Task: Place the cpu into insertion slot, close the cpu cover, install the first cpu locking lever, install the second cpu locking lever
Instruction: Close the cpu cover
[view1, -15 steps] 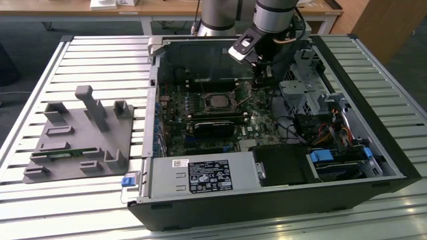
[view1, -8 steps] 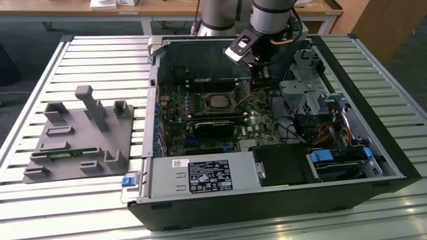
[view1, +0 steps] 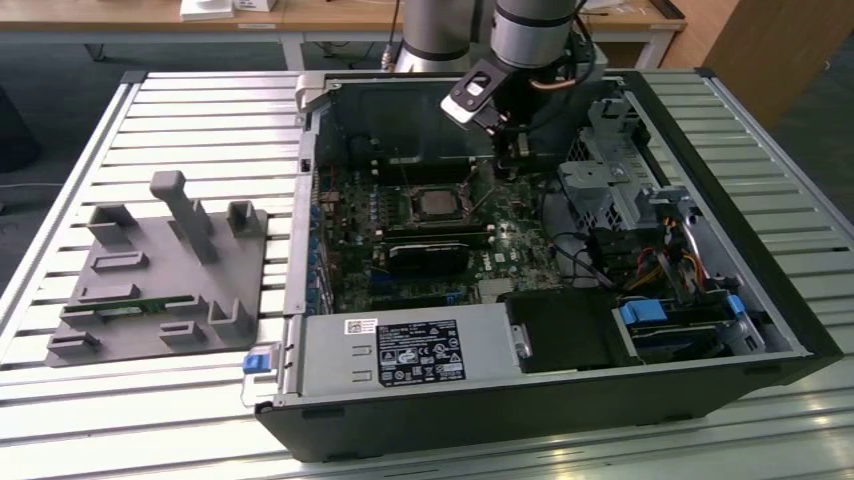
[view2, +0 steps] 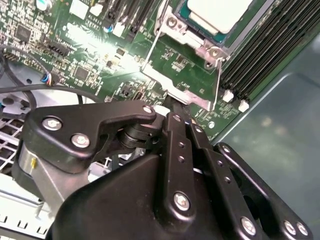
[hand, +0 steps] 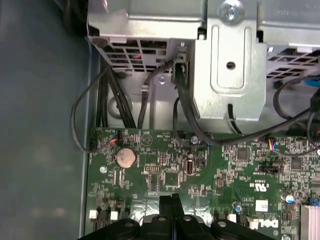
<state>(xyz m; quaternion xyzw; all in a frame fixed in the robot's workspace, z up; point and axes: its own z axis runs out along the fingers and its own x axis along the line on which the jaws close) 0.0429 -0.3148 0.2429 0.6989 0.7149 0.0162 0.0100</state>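
Note:
In the exterior view the cpu (view1: 437, 203) lies flat in the insertion slot (view1: 412, 216) on the motherboard inside the open computer case. The second wrist view shows the cpu (view2: 216, 12) with the silver cpu cover (view2: 192, 39) standing open beside it. Thin wire locking levers (view2: 154, 42) (view2: 218, 82) run along two sides of the socket. My gripper (view1: 506, 172) hangs just behind the socket toward the exterior view's right. Its black fingers are shut together in both wrist views (view2: 175, 106) (hand: 170, 198), close above the board beside the socket's silver corner tab (view2: 187, 95). I see nothing held between them.
Long black memory slots (view2: 270, 55) run beside the socket. A metal drive cage (hand: 230, 65) and black cables (hand: 125, 95) stand close by the gripper, toward the exterior view's right. A power supply (view1: 400, 352) fills the case's front. A grey fixture plate (view1: 160, 270) lies on the slatted table at the exterior view's left.

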